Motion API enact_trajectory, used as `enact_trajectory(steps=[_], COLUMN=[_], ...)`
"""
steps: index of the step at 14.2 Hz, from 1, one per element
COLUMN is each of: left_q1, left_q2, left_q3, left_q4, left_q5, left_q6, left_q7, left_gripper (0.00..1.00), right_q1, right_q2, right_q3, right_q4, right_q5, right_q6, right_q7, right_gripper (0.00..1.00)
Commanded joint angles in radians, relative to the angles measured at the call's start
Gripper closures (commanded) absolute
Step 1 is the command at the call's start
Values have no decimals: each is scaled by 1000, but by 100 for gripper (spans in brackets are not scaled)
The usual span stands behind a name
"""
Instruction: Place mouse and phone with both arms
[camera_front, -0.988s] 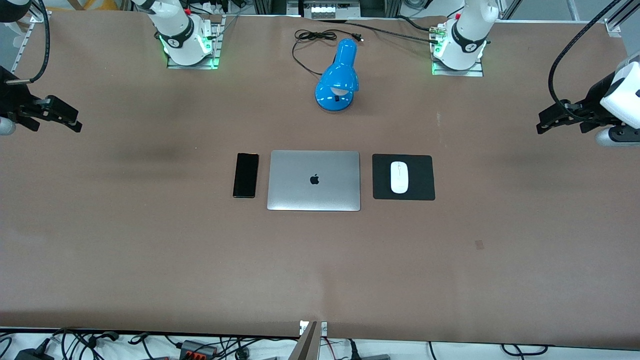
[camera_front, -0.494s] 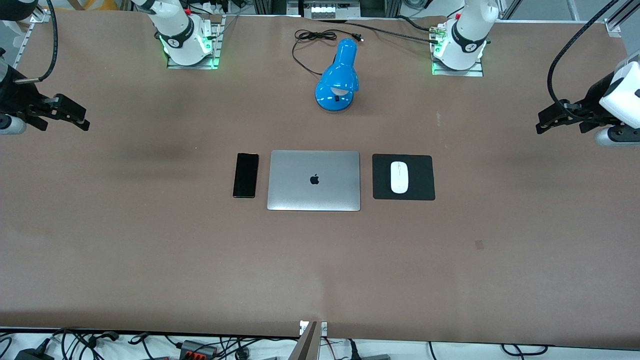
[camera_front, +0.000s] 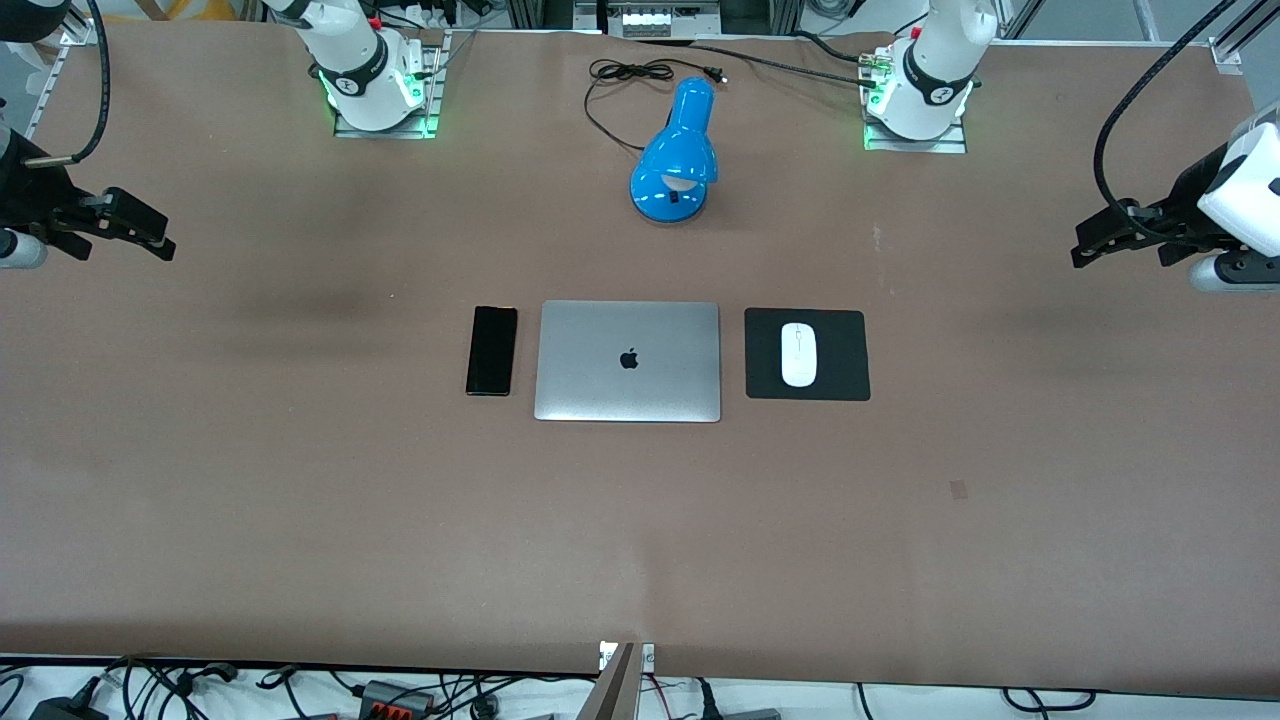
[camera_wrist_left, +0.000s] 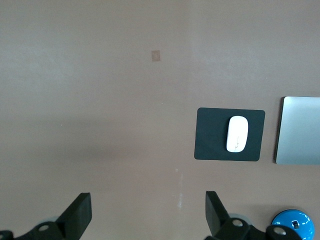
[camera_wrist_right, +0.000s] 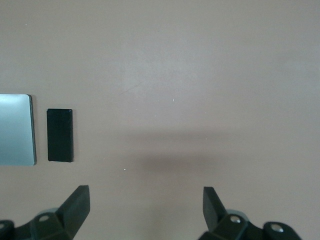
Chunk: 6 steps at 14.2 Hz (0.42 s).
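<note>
The left gripper (camera_front: 1085, 250) hangs with fingers (camera_wrist_left: 80, 212) spread and empty over the counter (camera_front: 300, 500) near the left arm's end; the mouse (camera_front: 799, 354), small, white and glossy, lies inward toward the counter's middle on a black pad (camera_front: 850, 380). The right gripper (camera_front: 150, 240), fingers (camera_wrist_right: 77, 205) likewise spread, is over the right arm's end. The slim black phone (camera_front: 492, 350) lies nearer it, just beside the laptop (camera_front: 628, 385). The phone's long axis runs from the robots' edge toward the camera's edge.
</note>
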Motion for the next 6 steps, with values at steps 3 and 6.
enact_trajectory(steps=[3, 6], left_q1=[-4, -4], left_q2=[-2, -2], left_q3=[3, 3], left_q4=[17, 17], left_q5=[-24, -24], left_q6=[-21, -21], left_q7=[4, 7], left_gripper=[0, 0], right_q1=[11, 9], right_q2=[-16, -16], right_q3=[-10, -8], right_q4=[4, 4], right_q5=[-13, -13], right_q6=[-36, -36], right_q7=[-6, -3], right_gripper=[0, 0])
